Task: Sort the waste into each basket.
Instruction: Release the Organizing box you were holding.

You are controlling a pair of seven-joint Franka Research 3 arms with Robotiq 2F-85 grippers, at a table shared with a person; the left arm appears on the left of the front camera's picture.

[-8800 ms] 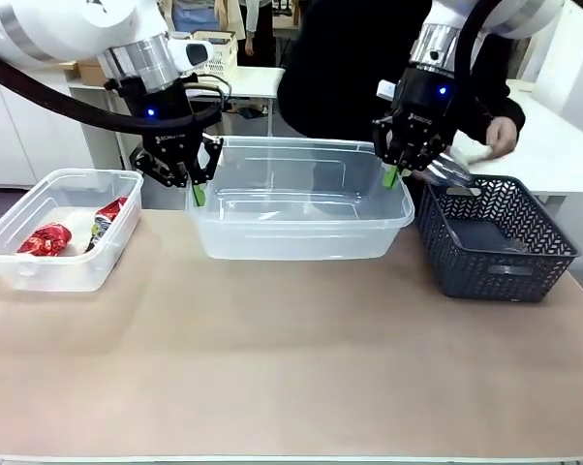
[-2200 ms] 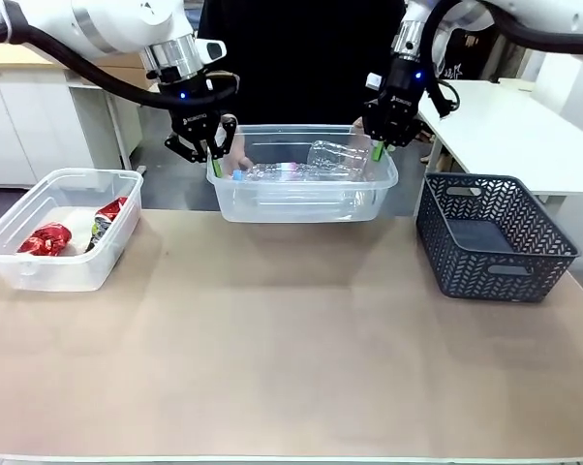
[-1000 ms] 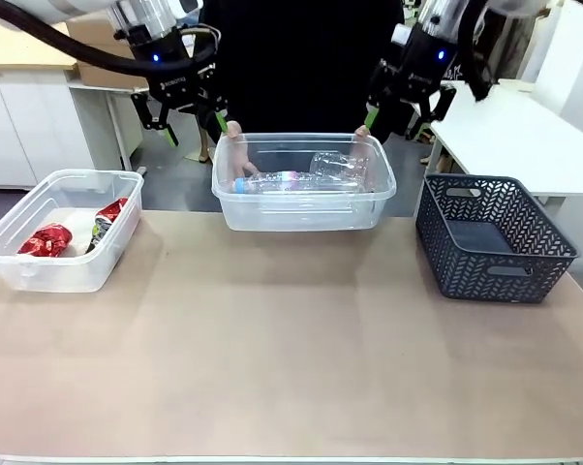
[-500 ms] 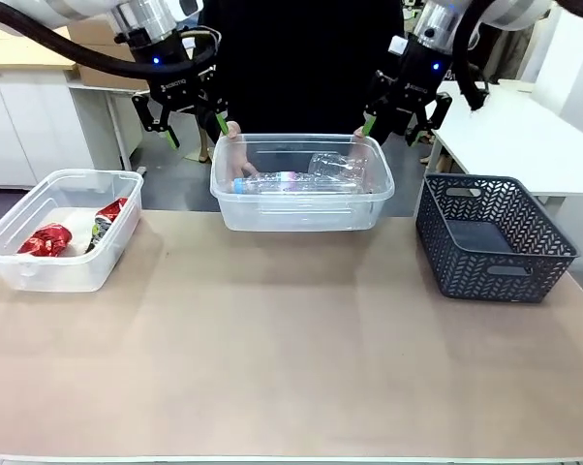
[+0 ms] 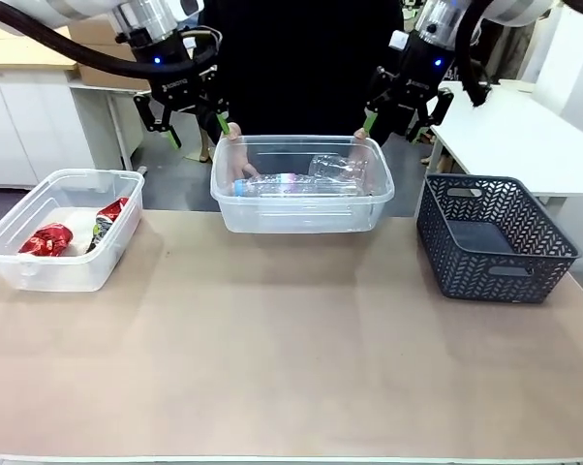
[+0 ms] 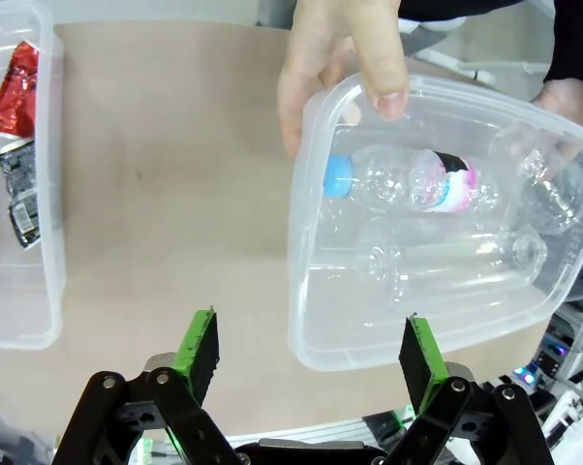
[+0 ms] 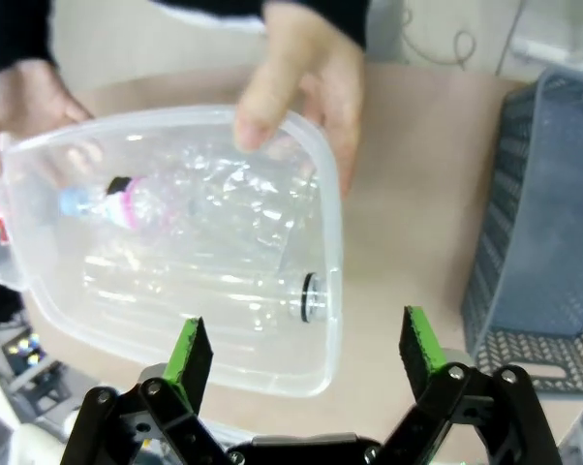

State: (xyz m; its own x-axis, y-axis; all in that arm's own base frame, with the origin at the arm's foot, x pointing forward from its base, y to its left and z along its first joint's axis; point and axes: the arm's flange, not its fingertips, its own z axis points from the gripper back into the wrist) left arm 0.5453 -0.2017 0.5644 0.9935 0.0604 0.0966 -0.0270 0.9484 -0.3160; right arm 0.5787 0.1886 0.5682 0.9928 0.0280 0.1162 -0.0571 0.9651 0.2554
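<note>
Clear plastic tub [image 5: 302, 199] sits at the far middle of the table [image 5: 291, 358], held by the person: one hand [image 5: 235, 145] on its left end, the other hand [image 5: 361, 143] on its right end, thumbs hooked over the flared rim. Inside lie clear plastic bottles, crumpled and see-through: one bottle with a blue cap [image 6: 408, 182] and a pink-and-white label band lies on its side, cap toward the left end; a second uncapped bottle [image 7: 272, 281] lies beside it, open neck toward the right end; exact bottle count hard to tell through the glare

Second clear tub [image 5: 61, 229] sits at the table's left, well apart from the first. It holds a crumpled shiny red wrapper [image 5: 45, 238] and a dark wrapper [image 5: 104, 222] with some red on it, side by side on a pale patch of the floor

Dark slate-blue lattice basket [image 5: 493, 235] stands at the table's right, just beside the middle tub

Left gripper [image 5: 193, 124] hangs above and behind the tub's left end, fingers spread wide, grasping nothing. Right gripper [image 5: 395, 116] hangs above and behind the right end, fingers likewise spread, nothing between them. In both wrist views the green pads [image 6: 197, 347] stand far apart with the tub below, not touching it
</note>
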